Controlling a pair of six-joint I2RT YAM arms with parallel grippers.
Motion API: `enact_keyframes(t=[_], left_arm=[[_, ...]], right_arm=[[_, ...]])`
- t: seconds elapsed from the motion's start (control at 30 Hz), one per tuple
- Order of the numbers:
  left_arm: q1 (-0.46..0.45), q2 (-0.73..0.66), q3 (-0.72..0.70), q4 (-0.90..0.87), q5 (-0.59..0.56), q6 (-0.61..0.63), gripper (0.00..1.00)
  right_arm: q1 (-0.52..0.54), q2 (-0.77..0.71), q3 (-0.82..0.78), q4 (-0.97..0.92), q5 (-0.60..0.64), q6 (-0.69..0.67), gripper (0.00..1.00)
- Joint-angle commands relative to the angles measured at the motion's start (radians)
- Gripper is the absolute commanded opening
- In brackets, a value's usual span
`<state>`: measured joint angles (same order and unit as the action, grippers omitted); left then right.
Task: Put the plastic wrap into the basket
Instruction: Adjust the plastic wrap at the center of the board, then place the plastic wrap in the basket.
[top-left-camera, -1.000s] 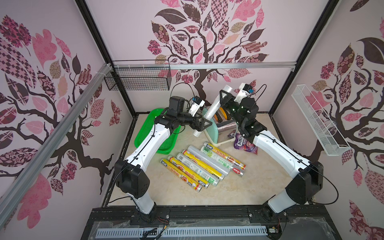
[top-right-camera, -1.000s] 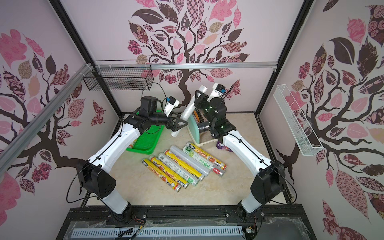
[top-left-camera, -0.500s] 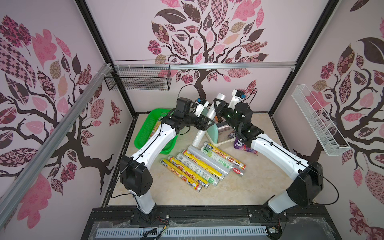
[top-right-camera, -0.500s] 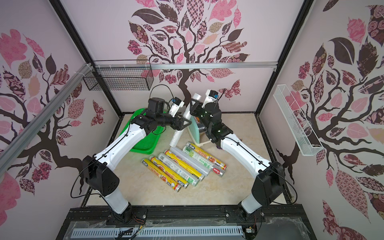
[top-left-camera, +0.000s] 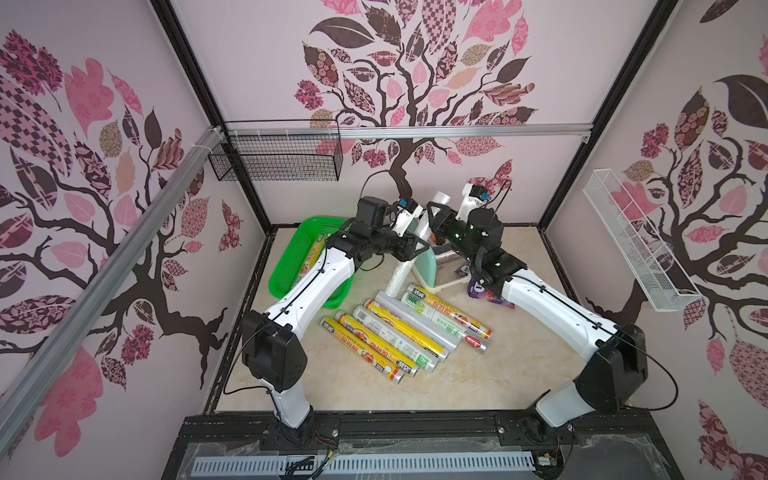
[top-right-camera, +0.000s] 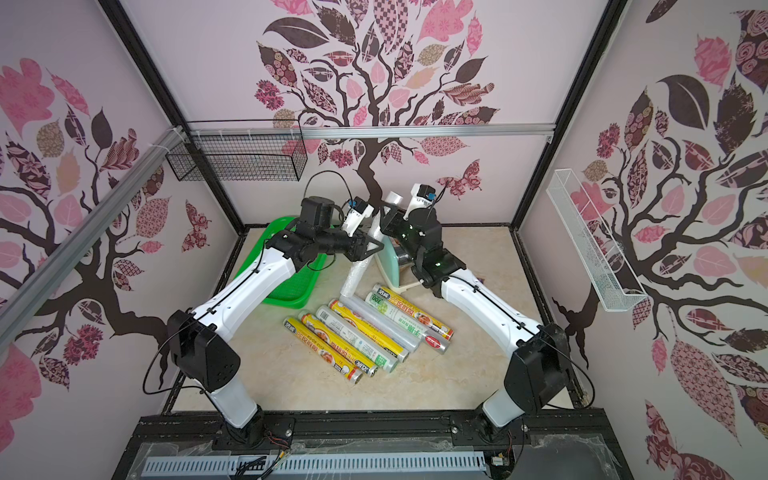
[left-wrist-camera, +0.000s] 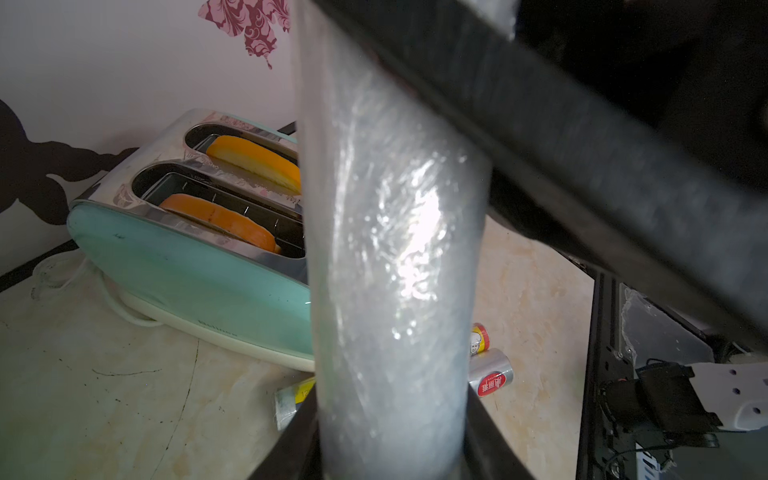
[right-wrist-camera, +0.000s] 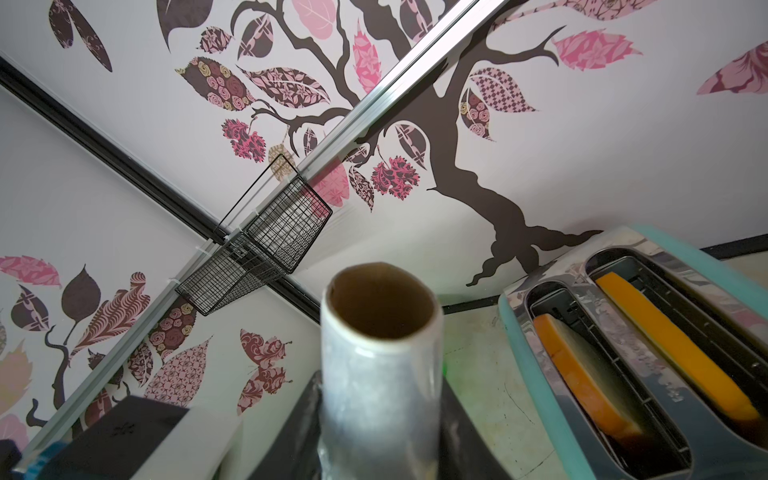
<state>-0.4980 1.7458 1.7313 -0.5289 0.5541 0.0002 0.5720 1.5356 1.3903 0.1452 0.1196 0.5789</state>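
The clear roll (top-left-camera: 400, 270) (left-wrist-camera: 395, 249) stands steeply tilted over the table (top-left-camera: 478, 374), gripped by both pincers. The right pincer (top-left-camera: 434, 214) is clamped round it just under its open top end. The left pincer (top-left-camera: 413, 249) is closed on it lower down, near its middle. The roll's bottom end reaches below the left pincer, near the other rolls (top-left-camera: 405, 330) lying side by side on the table; I cannot tell whether it touches them. The basket (top-left-camera: 291, 257) lies behind the left pincer, under its arm, with one yellow roll (top-left-camera: 312, 257) inside. A toaster (top-left-camera: 428, 266) stands beneath the right pincer.
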Motion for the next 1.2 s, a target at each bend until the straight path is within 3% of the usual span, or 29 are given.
enact_keyframes(t=[0.0, 0.2, 0.4, 0.7, 0.77, 0.83, 1.03, 1.17], left_arm=[[0.021, 0.01, 0.029, 0.038, -0.045, -0.024, 0.38], [0.049, -0.006, 0.029, 0.032, -0.03, -0.026, 0.35], [0.08, -0.032, 0.023, 0.018, -0.05, -0.005, 0.35], [0.15, -0.082, -0.024, -0.011, -0.114, 0.011, 0.36], [0.16, -0.095, -0.039, -0.018, -0.137, 0.027, 0.36], [0.176, -0.105, -0.053, -0.033, -0.153, 0.042, 0.36], [0.231, -0.12, -0.083, -0.103, -0.121, 0.13, 0.38], [0.287, -0.121, -0.099, -0.132, -0.069, 0.125, 0.39]], right_arm=[[0.011, -0.012, 0.01, 0.032, -0.078, -0.031, 0.46], [0.01, -0.057, -0.036, 0.038, -0.131, -0.123, 0.62], [-0.006, -0.112, -0.055, 0.028, -0.238, -0.185, 0.71], [-0.005, -0.144, 0.001, -0.161, -0.536, -0.605, 0.8], [-0.003, -0.155, 0.01, -0.228, -0.576, -0.697, 0.85], [0.0, -0.169, 0.01, -0.291, -0.597, -0.79, 0.99], [0.021, -0.164, 0.025, -0.473, -0.598, -1.027, 0.99], [0.028, -0.161, -0.019, -0.421, -0.574, -1.023, 0.99]])
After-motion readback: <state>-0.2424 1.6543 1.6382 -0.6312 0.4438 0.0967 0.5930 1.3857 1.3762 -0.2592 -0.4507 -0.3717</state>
